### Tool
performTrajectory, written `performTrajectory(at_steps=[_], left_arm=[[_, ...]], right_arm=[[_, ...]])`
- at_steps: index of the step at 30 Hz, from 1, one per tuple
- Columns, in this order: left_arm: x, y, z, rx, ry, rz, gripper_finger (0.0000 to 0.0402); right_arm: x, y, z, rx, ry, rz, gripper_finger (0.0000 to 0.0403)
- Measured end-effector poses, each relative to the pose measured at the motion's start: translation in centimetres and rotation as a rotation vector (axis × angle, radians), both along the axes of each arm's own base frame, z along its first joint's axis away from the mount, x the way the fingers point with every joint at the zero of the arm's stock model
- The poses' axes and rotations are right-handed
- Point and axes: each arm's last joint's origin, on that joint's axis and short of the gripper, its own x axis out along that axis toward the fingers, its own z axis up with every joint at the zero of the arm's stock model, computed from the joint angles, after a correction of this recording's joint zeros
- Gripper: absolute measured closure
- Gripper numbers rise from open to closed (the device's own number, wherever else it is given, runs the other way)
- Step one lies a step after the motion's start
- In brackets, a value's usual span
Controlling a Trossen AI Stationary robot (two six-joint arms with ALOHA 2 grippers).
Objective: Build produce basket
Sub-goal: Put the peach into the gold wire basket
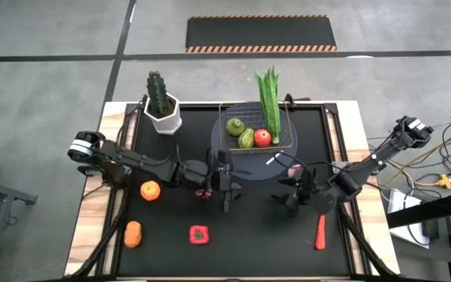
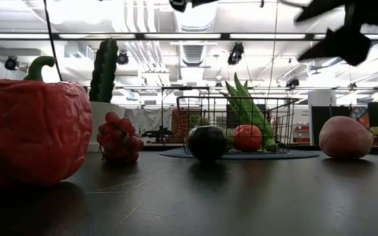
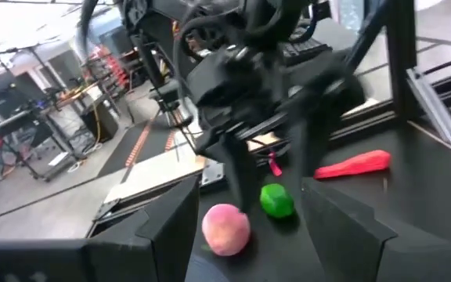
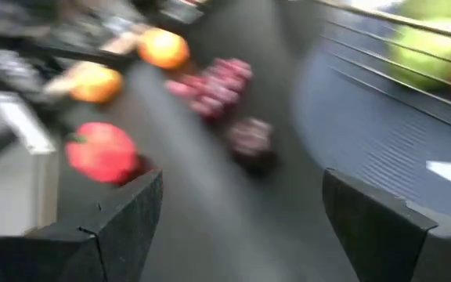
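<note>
The wire basket (image 1: 250, 131) stands on a round grey disc at the table's far middle. It holds two green fruits (image 1: 241, 131), a red one (image 1: 262, 138) and the long leafy green (image 1: 269, 98), which leans on its far wall. Loose produce lies on the black mat: purple grapes (image 1: 203, 192), a dark round fruit (image 2: 207, 143), a pink fruit (image 3: 225, 229), a small green one (image 3: 276, 200), an orange (image 1: 149, 189), a red pepper (image 1: 199, 233) and a red chili (image 1: 320, 232). My left gripper (image 1: 233, 186) hovers open over the mat's middle. My right gripper (image 1: 283, 197) faces it, open and empty.
A cactus in a white pot (image 1: 161, 106) stands at the far left of the mat. An orange vegetable (image 1: 133, 233) lies near the left front. The two grippers are close together above the mat's middle, with the pink and green fruits under the right one.
</note>
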Motion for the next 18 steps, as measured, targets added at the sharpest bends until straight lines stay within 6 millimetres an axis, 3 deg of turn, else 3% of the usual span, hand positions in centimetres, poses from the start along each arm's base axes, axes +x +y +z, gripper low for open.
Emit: performTrajectory(at_steps=[10, 18], left_arm=[[-0.5, 0.1, 0.8, -0.005, -0.025, 0.007, 0.0195], [-0.5, 0.1, 0.9, 0.021, -0.026, 0.008, 0.0195]], right_arm=[[-0.5, -3.1, -0.1, -0.054, 0.528, -0.412, 0.0074], [0.2, -6.0, -1.9, 0.015, 0.775, -0.469, 0.0074]])
